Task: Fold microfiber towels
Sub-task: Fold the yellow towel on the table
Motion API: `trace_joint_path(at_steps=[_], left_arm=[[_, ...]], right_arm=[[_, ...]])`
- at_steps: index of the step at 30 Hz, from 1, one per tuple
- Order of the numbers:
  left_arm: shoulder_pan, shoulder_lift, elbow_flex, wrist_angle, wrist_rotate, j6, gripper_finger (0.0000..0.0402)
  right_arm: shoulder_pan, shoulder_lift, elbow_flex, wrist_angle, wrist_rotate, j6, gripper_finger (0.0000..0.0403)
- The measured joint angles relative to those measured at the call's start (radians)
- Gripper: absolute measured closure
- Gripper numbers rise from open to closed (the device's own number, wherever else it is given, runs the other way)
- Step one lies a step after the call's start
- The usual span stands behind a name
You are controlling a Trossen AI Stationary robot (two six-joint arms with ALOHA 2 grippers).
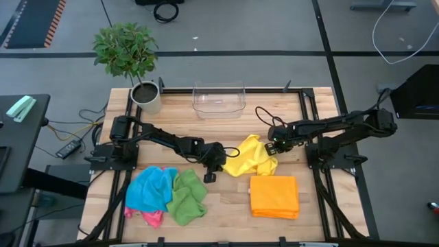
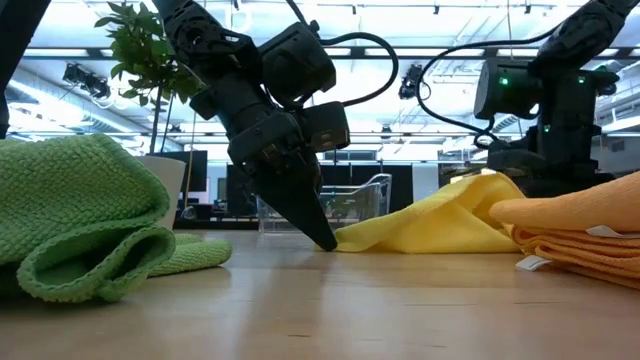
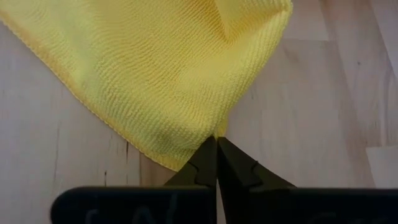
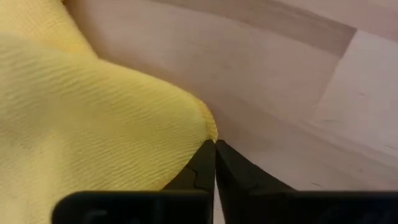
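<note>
Yellow towel [image 1: 250, 156], one, lies crumpled at table centre, pinched at two edges. Left gripper [image 3: 216, 142]: fingers pressed together on the towel's left corner, tips down at the table surface [image 2: 325, 240]. Right gripper [image 4: 214, 144]: fingers likewise closed tight, nipping the towel's right edge, which is lifted slightly off the wood. Remaining towels, counted from above: one orange towel [image 1: 274, 195], folded flat, just near of the yellow one; one blue towel [image 1: 151, 189], one green towel [image 1: 186, 197] and one pink towel [image 1: 152, 218], heaped together at near left, the pink mostly hidden beneath the blue. Five towels visible in total. One clear plastic bin [image 1: 219, 99] at the far edge, centre; one potted plant [image 1: 130, 58] at the far left corner.
</note>
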Motion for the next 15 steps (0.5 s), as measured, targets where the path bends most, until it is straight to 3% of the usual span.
trace_joint_path(at_steps=[7,15], left_arm=[[0.0,0.0,0.0,0.0,0.0,-0.025,0.0395],[0.0,-0.022,-0.003,0.011,0.0,-0.071,0.0395]], right_arm=[[0.059,-0.06,0.017,0.03,-0.059,0.037,0.0399],[0.11,-0.229,0.088,-0.006,0.066,0.079,0.04]])
